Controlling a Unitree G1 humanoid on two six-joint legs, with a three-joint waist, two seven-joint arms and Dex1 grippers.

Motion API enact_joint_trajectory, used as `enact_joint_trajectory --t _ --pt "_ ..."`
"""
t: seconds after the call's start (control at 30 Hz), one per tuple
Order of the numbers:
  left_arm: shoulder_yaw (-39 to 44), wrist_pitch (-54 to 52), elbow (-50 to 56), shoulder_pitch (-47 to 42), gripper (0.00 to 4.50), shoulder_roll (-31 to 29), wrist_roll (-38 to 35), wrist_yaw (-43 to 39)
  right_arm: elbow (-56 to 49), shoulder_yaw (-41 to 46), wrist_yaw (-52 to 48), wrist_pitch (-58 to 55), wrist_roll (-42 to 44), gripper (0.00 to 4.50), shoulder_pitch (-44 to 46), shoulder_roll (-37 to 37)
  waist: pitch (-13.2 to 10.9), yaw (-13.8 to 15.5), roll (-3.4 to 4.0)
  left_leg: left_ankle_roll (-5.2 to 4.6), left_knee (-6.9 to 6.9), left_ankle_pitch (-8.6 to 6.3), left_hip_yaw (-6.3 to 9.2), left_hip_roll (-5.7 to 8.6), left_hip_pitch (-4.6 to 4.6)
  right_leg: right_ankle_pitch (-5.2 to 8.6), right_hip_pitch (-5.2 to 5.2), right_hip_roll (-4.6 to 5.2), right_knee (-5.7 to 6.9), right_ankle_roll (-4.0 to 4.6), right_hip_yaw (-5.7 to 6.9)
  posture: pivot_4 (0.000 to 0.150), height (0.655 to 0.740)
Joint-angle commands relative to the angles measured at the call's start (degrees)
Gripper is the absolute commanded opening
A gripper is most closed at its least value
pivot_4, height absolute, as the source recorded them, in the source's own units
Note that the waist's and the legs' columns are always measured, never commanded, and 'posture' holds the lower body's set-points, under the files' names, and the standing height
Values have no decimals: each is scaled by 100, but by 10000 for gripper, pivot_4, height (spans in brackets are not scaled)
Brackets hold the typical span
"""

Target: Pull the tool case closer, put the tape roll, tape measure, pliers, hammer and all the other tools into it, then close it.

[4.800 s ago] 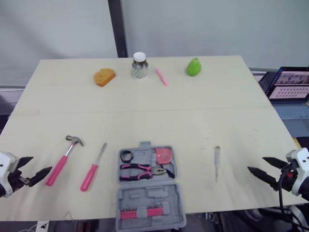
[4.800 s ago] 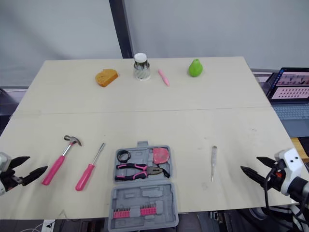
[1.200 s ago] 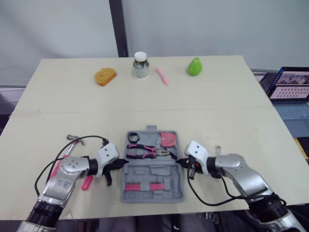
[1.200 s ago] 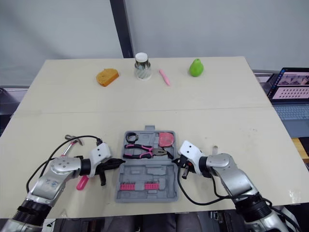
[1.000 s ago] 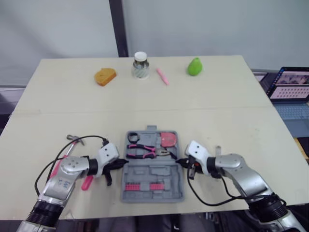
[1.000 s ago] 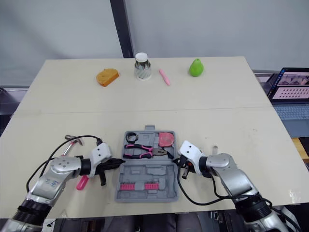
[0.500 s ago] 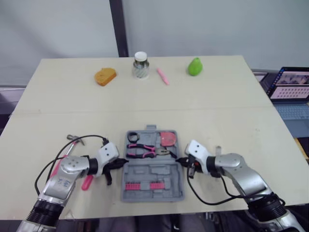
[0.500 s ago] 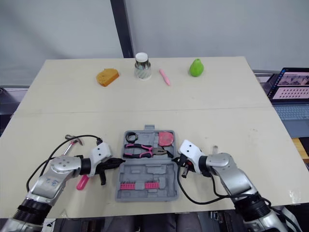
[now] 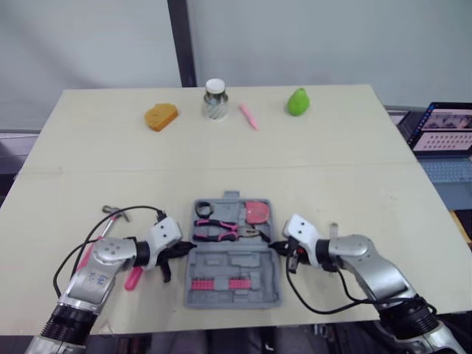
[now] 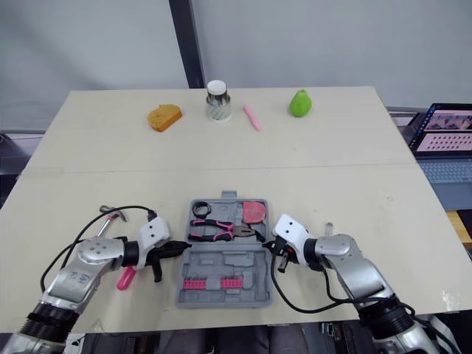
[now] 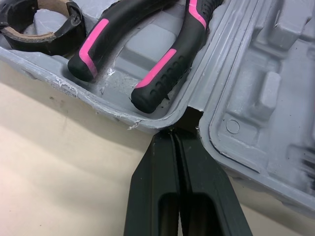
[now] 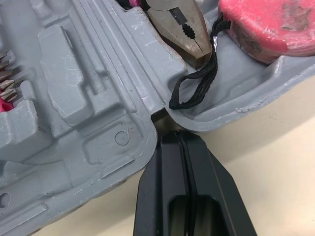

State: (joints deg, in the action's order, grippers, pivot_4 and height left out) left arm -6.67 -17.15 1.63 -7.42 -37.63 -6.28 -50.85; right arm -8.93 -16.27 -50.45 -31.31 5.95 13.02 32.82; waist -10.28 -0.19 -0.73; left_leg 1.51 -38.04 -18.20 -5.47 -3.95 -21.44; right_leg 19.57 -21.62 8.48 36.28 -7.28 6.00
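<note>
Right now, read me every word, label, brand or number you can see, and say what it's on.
No text is readable.
On the laptop screen: content too small to read.
On the tape measure: scuffed pink face, no legible marking.
On the tool case: plain grey plastic, no lettering seen.

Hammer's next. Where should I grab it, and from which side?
Grip the hammer by its pink handle, from above with the left gripper, fingers across it. It lies flat left of the tool case, head pointing away, handle slanting toward the robot.
</note>
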Motion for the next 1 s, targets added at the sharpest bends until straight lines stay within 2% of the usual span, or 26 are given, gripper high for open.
enact_joint_trajectory --t 0.03,0.43,0.53,0.6,0.73,0.83,0.93,1.0 --pt "21 -2 175 -7 1157 0 -43 -6 -171 -1 -43 100 78 0 4 -17 0 0 0 0 0 0 0 0 0 0 0 0 0 0 0 1500 7400" --pt "174 -83 189 89 1157 -112 -60 36 -46 228 -81 258 88 0 -194 274 0 2 0 0 0 0 0 0 0 0 0 0 -2 0 0 1500 7400" --pt "392 -182 333 244 1157 -284 -149 8 -202 564 -113 205 322 0 -380 426 0 -3 0 0 1 0 0 0 0 0 0 0 -3 0 0 1500 7400" --pt "684 -415 577 351 1157 -374 -394 -23 -418 921 -228 154 672 0 -556 530 -1 4 0 0 5 -1 -1 -1 -1 0 0 0 -8 0 1 1500 7400" --pt "1839 -1252 1239 681 1157 -678 -1370 -217 -979 2340 -578 -434 2020 0 -1034 780 -6 13 -2 -3 7 -2 2 -1 -8 -2 0 0 -19 -3 2 1500 7400" --pt "2840 -1656 1128 994 1157 -917 -1834 -273 -836 3355 -774 -737 2517 0 -1400 1218 -6 13 -2 -8 7 -6 3 -1 -8 -3 4 1 -26 -5 2 1500 7400" --pt "3604 -1536 475 1403 9070 -1202 -1815 -383 -198 4229 -985 -782 2665 7966 -1763 1659 -6 10 -2 -9 10 -8 0 -1 -5 -2 5 0 -31 -4 2 1500 7400" --pt "3916 -1251 -85 1656 18017 -1369 -1680 -461 356 4610 -1100 -565 2553 16655 -1958 1894 -6 2 -2 -11 14 -9 -8 0 -2 -2 3 0 -35 -4 2 1500 7400"
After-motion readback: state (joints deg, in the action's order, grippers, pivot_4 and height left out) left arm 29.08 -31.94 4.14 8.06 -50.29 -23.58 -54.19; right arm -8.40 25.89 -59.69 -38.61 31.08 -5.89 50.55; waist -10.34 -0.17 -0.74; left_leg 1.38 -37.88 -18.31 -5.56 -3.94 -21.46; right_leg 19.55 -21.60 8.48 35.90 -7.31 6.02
